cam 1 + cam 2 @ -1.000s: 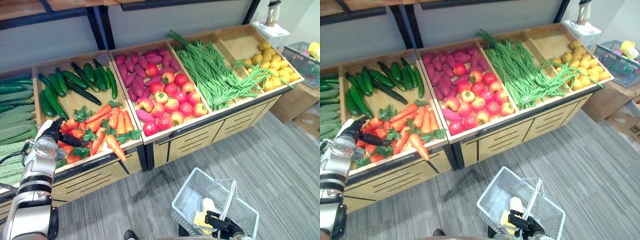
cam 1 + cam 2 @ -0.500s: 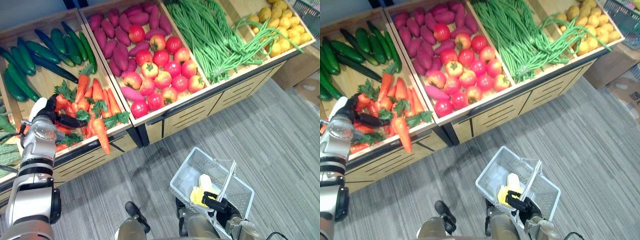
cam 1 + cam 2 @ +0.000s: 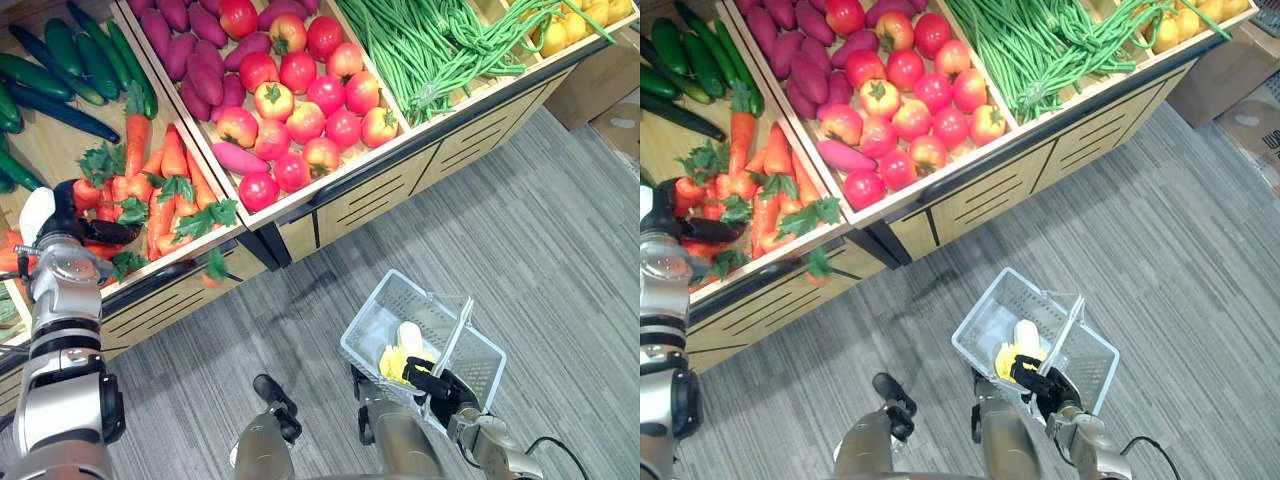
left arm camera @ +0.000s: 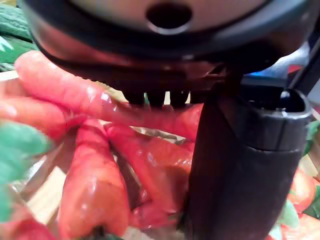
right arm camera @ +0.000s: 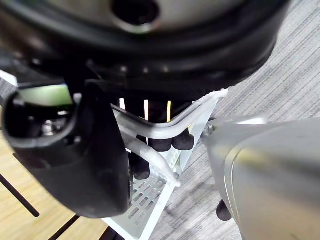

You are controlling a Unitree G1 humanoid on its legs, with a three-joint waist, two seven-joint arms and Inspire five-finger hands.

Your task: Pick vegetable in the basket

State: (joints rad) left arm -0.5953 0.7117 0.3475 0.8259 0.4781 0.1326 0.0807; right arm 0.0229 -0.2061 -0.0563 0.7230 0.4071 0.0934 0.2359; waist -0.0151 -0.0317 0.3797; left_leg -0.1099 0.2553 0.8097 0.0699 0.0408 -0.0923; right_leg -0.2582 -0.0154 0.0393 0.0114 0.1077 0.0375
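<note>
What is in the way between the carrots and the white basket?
Nothing visible. The left hand is just starting to close on a long orange carrot; only bare grey floor lies between it and the white wire basket, which the right hand holds by its handle, open side up.

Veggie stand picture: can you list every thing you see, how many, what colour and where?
carrots: many, orange, nearest left bin
cucumbers: several, dark green, behind carrots
sweet potatoes: many, purple, behind tomatoes
tomatoes: many, red, middle bin
green beans: one heap, green, right of tomatoes
yellow fruit: few, yellow, far right
basket: one, white, above floor
yellow item: one, inside basket
left hand: dark, fingers just starting to close on a carrot
right hand: dark, fingers round basket handle
</note>
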